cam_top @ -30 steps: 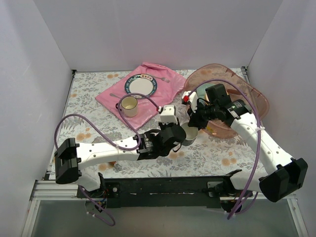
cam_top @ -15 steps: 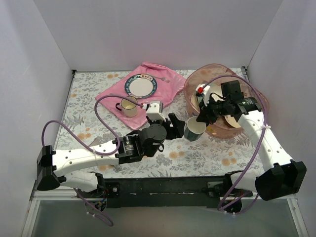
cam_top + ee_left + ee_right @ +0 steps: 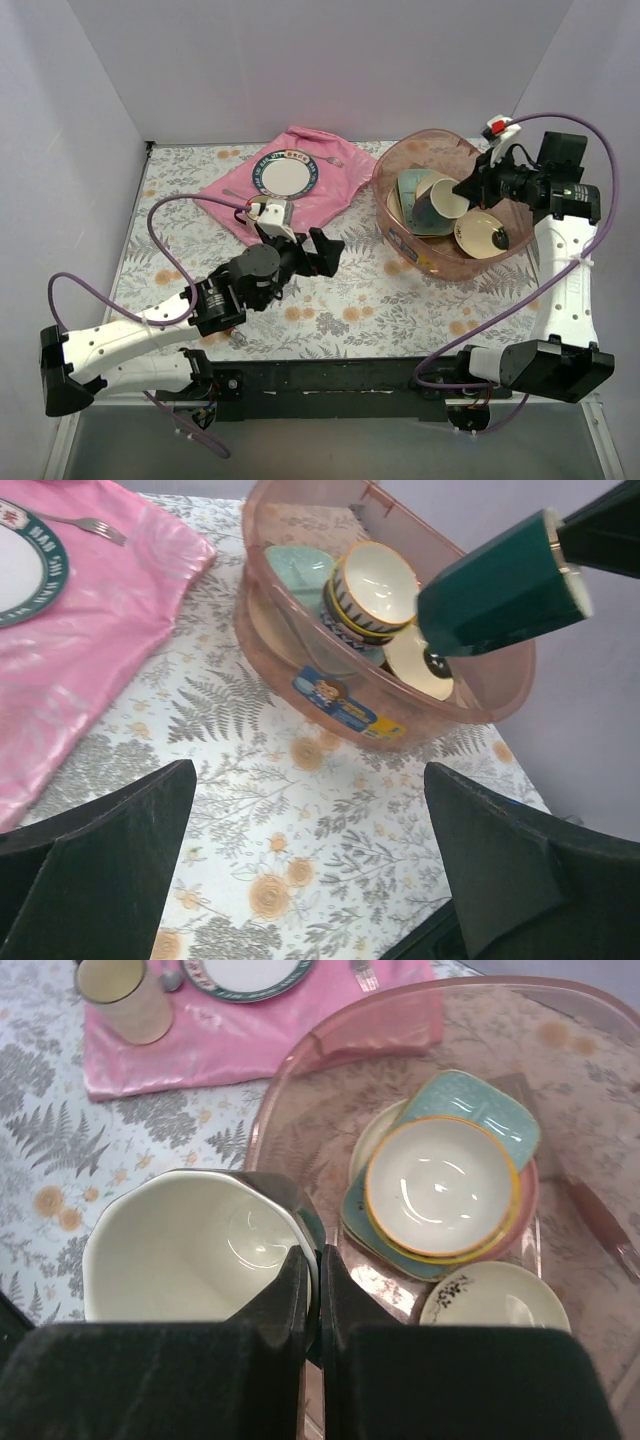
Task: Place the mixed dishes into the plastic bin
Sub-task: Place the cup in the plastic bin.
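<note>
My right gripper (image 3: 466, 186) is shut on the rim of a dark green mug (image 3: 437, 204) with a white inside. It holds the mug tilted above the translucent pink plastic bin (image 3: 392, 163). In the right wrist view the jaws (image 3: 313, 1272) pinch the wall of the mug (image 3: 180, 1250). Inside the bin (image 3: 330, 1040) lie a yellow-rimmed bowl (image 3: 440, 1185) on a pale green tray (image 3: 485, 1105), and a small cream bowl (image 3: 495, 1308). My left gripper (image 3: 328, 252) stands open over the floral table, left of the bin, with nothing in it. The left wrist view shows its fingers (image 3: 100, 865) wide apart, with the mug (image 3: 500, 585) above the bin (image 3: 400, 705).
A pink cloth (image 3: 330, 190) at the back centre carries a green-rimmed plate (image 3: 284, 177), a fork (image 3: 327, 158) and a cream mug (image 3: 262, 208), which sits just behind my left wrist. White walls close in the table on three sides.
My left gripper opened, let go of the dark mug and drew back to the left. My right gripper kept the mug and lifted it up and back over the bin.
</note>
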Robot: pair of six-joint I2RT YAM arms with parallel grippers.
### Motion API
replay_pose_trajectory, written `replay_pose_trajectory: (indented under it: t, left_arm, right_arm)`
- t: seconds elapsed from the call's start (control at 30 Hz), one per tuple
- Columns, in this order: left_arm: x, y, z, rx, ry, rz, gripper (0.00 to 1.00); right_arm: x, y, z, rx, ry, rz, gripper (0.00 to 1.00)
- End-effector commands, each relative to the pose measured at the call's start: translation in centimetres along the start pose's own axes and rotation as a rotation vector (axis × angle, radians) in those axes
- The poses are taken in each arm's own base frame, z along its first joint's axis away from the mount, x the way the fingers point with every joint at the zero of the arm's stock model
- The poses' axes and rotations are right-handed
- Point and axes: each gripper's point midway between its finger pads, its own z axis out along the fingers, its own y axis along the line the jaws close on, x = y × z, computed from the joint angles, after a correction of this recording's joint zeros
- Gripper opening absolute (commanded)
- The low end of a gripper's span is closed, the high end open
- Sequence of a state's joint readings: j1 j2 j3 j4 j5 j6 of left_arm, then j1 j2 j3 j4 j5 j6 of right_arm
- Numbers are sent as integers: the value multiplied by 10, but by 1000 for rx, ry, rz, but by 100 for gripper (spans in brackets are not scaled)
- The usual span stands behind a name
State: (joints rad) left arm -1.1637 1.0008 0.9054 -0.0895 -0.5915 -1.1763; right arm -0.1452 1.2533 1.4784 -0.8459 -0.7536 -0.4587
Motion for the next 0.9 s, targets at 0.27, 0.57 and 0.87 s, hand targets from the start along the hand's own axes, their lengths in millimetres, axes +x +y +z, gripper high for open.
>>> replay_pose_trajectory:
  t: [0.27, 0.57, 0.87]
  left_arm:
    - [2, 118, -4, -166, 115, 159, 98]
    - [30, 154, -22, -240, 134, 239, 98]
    - [28, 154, -23, -245, 132, 242, 98]
  right_arm:
    - [-16, -105, -42, 346, -72, 51, 1]
    - [34, -132, -31, 304, 75, 107, 1]
    - [85, -121, -4, 148, 173, 169, 1]
